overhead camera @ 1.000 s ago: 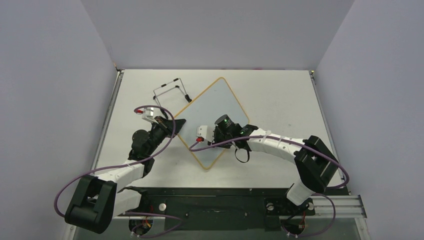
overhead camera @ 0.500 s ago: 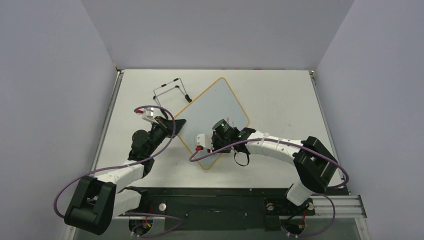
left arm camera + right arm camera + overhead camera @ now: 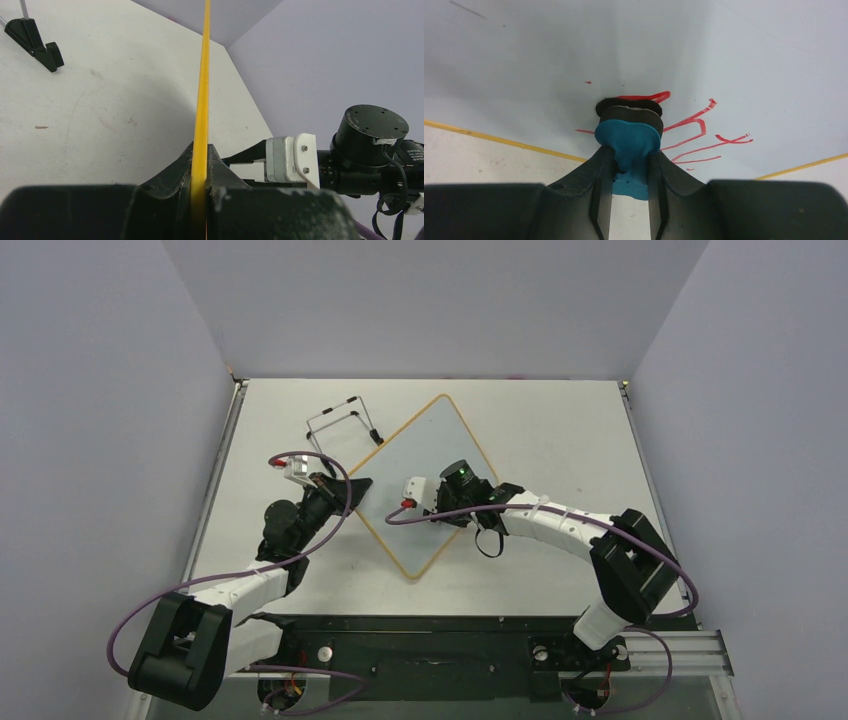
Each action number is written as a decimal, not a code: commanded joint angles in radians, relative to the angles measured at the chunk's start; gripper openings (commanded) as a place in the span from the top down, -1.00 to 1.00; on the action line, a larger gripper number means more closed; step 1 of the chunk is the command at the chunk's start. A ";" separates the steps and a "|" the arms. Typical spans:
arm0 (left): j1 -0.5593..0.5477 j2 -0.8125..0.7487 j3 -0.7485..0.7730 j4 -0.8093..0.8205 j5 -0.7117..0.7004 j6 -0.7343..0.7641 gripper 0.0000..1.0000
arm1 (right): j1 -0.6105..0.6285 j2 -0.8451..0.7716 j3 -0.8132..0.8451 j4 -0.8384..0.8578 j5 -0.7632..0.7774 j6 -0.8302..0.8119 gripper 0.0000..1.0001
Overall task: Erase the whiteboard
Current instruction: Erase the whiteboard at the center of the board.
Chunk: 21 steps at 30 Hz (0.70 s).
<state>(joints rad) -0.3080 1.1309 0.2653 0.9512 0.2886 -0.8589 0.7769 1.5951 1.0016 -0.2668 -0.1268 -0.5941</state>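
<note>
The whiteboard (image 3: 425, 445) lies mid-tabletop, turned diamond-wise, one corner pointing toward the back wall and the opposite one toward the arm bases. Its long axis runs from near-left to far-right. The gripped edge is lifted off the surface.

Red writing (image 3: 704, 135) shows on the glossy face, near the board's right corner. A blue eraser (image 3: 628, 142) presses on the board at the near end of those strokes, with the right hand (image 3: 629, 155) clenched on it. The left hand (image 3: 200, 150) is clamped on the board's yellow frame at its left corner, bracing it.

The wiping step looks underway and unfinished. The next move calls for a firm sweep across the red strokes on the eraser's far side.

A wire stand (image 3: 345, 420) sits beyond the board on the tabletop (image 3: 560, 430).
</note>
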 commanded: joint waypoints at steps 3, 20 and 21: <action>-0.020 -0.034 0.043 0.137 0.040 -0.062 1.00 | 0.063 0.031 0.045 -0.156 -0.134 -0.150 1.00; -0.034 -0.036 0.040 0.129 0.045 -0.050 1.00 | -0.040 0.014 0.051 0.044 0.024 0.065 1.00; -0.034 -0.037 0.041 0.127 0.044 -0.049 1.00 | -0.042 0.027 0.053 0.017 0.010 0.037 1.00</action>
<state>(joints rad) -0.3172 1.1309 0.2653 0.9504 0.2771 -0.8524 0.7605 1.6131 1.0580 -0.2760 -0.1493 -0.5114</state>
